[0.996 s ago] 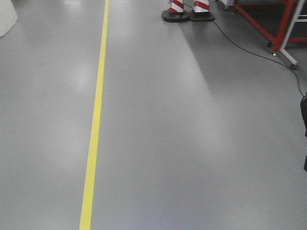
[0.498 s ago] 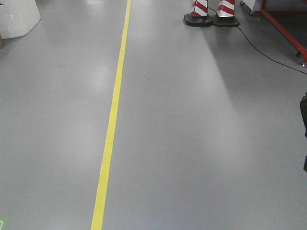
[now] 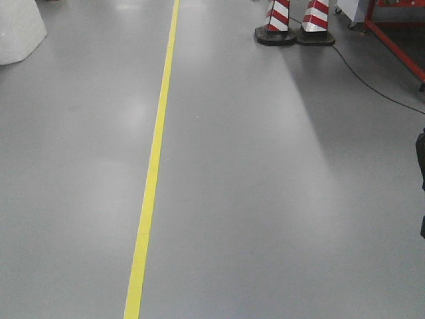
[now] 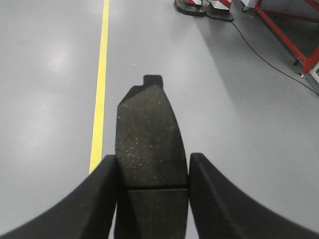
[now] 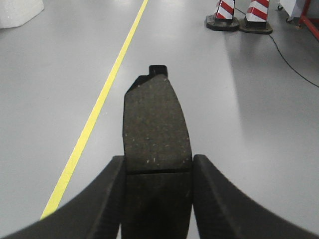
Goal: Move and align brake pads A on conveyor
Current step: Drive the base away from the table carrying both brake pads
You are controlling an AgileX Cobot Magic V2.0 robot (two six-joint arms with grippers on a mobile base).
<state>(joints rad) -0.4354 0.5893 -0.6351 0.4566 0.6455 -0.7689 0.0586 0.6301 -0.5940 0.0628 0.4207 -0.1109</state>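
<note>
Left wrist view, nearest: left gripper closed on the left pad. The black fingers press the pad's two long edges, one on each side, level with the groove across its face. The speckled dark face is turned up to the camera. The pad juts past the fingertips toward the far side and ends in a small black tab. It hangs above the grey floor, touching only the fingers.

Right wrist view, much the same: right gripper clamped on the right pad. One finger sits on either long edge at the groove, face up, tab at the far end. The pad is held in the air over the floor.

The floor is glossy, with soft light patches. A yellow line runs near to far, left of middle. In both wrist views it passes left of the held pad.

At the right edge of the front view there is a dark shape, cut off. What it is cannot be told.

Far right: two red-and-white striped cones on black bases, just beside each other. A black cable trails from by the cones toward the near right, lying on the floor.

Beyond the cable is a red frame. Only low rails and a leg show; its top is out of view.

Far left: a white block, cut by the picture edge.
</note>
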